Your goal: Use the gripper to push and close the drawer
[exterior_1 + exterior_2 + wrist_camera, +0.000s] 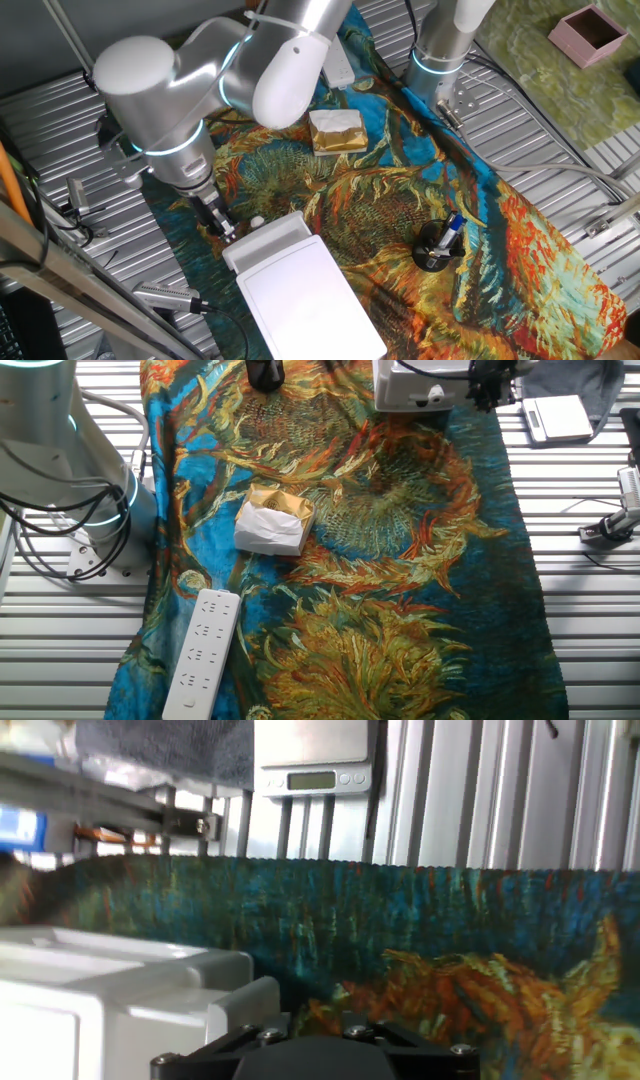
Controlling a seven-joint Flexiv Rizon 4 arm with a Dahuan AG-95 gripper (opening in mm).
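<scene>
The white box point(315, 300) lies at the front of the patterned cloth. Its drawer point(266, 239), a shallow white tray, sticks out a little from the box's far left end. My black gripper point(224, 226) hangs from the silver-white arm and sits low, right at the drawer's outer left edge. Its fingers look pressed together and hold nothing. In the other fixed view the box point(420, 385) is at the top edge with the gripper point(489, 384) just right of it. In the hand view the drawer point(110, 990) fills the lower left; the gripper's fingers show at the bottom edge.
A tan-and-white block point(336, 131) lies mid-cloth, also in the other fixed view point(272, 523). A black holder with a blue pen point(437, 245) stands right of the box. The second arm's column point(445, 40), a power strip point(200, 655), a scale point(558, 417) and a pink box point(592, 30) surround the cloth.
</scene>
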